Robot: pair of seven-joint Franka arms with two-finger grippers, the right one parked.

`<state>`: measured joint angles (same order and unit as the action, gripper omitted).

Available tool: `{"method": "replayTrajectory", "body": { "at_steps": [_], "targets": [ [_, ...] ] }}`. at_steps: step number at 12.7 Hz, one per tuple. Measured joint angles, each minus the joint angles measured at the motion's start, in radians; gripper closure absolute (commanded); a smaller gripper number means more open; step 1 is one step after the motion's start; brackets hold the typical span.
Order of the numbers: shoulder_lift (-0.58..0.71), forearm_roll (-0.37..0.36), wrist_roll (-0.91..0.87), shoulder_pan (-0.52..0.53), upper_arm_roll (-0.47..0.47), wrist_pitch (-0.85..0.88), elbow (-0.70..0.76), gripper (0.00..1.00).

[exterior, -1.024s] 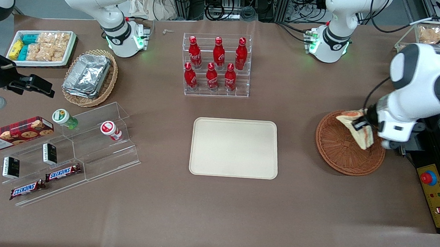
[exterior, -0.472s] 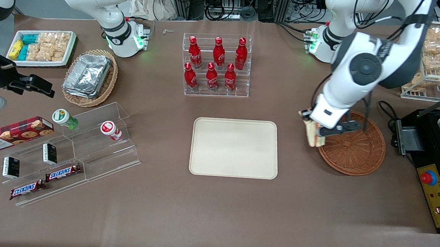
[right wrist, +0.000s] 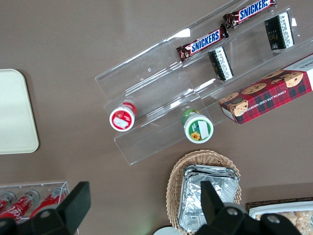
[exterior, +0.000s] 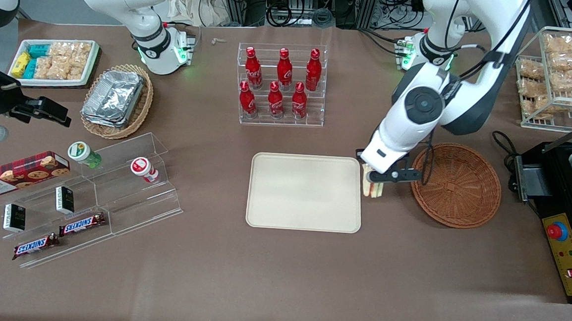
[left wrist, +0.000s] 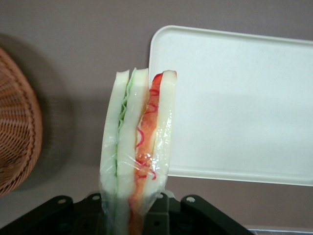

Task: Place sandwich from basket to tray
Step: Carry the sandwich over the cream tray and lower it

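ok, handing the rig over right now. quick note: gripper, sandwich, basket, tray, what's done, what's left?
Gripper: shut on the sandwich, held on edge above the table between basket and tray.
Basket: holds nothing now.
Tray: bare, its rim just beside the sandwich.
Done: sandwich picked and lifted out of the basket.
Left: carry it over the tray, lower, release, retreat.

Left arm bent low over the table, gripper (exterior: 375, 182) pointing down, fingers closed.

A brown-covered table (exterior: 278, 279) with cable-strewn metal framing (exterior: 295, 2) above it.
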<state>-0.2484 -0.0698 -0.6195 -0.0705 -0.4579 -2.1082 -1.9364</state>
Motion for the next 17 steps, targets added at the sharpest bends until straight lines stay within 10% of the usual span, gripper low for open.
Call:
{"method": "replayTrajectory", "body": {
  "at_steps": [13,15,17],
  "targets": [
    [-0.357,-0.155,0.001,-0.041,0.0,-0.145,0.12,1.0],
    [-0.374,-0.159,-0.001,-0.043,0.0,-0.164,0.121,0.16],
    [-0.378,-0.164,-0.001,-0.045,0.0,-0.168,0.124,0.0]
  ]
}}
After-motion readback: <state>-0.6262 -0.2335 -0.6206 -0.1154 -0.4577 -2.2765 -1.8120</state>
